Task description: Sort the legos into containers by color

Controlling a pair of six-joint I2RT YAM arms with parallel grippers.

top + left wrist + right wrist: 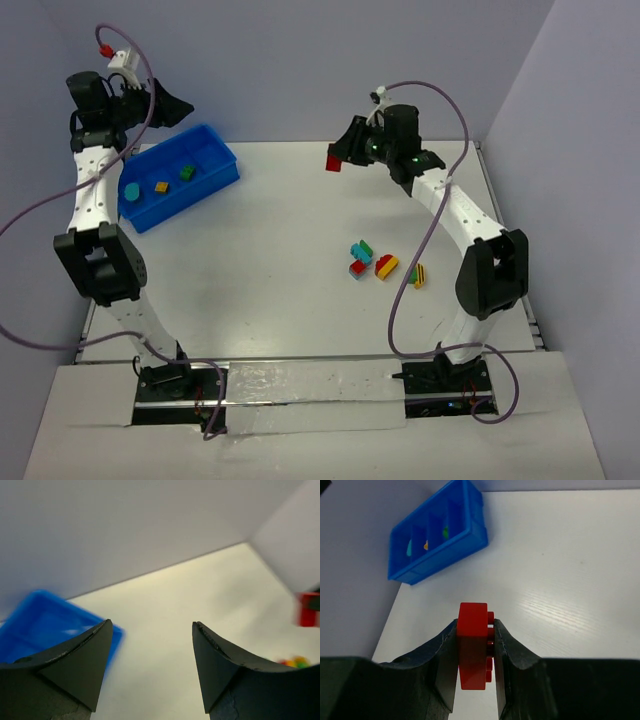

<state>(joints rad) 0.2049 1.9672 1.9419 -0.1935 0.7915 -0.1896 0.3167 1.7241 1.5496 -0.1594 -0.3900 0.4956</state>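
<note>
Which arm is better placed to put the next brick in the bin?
Right: the right end effector is shut on a small red plastic brick; the left end effector is open, empty.

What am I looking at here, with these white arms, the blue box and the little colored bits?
Two robot arms, left and right, are bolted to a white table. One picture looks down from overhead; the other two come from a camera on each wrist. The blue bin holds a teal brick, a yellow brick and a green brick in separate compartments. More loose bricks lie near the right arm. The right gripper is shut on a red brick; the left gripper is open and empty.
</note>
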